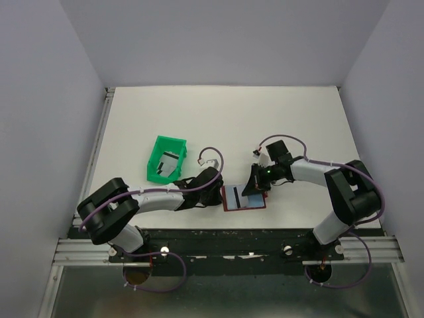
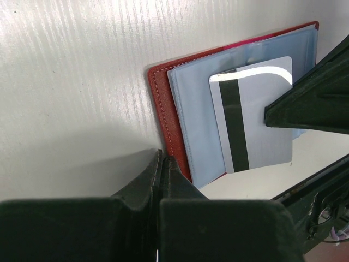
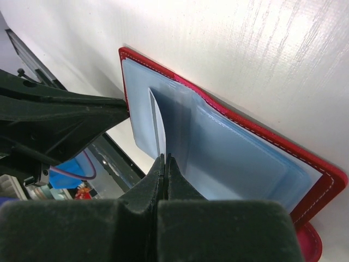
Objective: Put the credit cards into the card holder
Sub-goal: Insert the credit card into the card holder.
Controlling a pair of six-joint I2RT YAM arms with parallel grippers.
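Note:
The card holder (image 1: 244, 197) lies open near the table's front edge, dark red outside (image 2: 163, 103) and light blue inside (image 3: 240, 158). My right gripper (image 3: 165, 159) is shut on the edge of a credit card (image 3: 157, 123), which stands tilted over the blue pockets. In the left wrist view the same silvery credit card (image 2: 256, 120) shows its dark stripe, with a right finger (image 2: 311, 103) over its corner. My left gripper (image 2: 162, 158) is shut with the holder's edge between its fingers. Its tips rest at the holder's red left edge. In the top view the left gripper (image 1: 215, 192) and right gripper (image 1: 255, 183) flank the holder.
A green plastic tray (image 1: 158, 151) stands left of the holder behind the left arm, with grey cards (image 1: 171, 161) inside. The table's front edge and a black rail (image 1: 252, 233) run just below the holder. Grey walls enclose the table.

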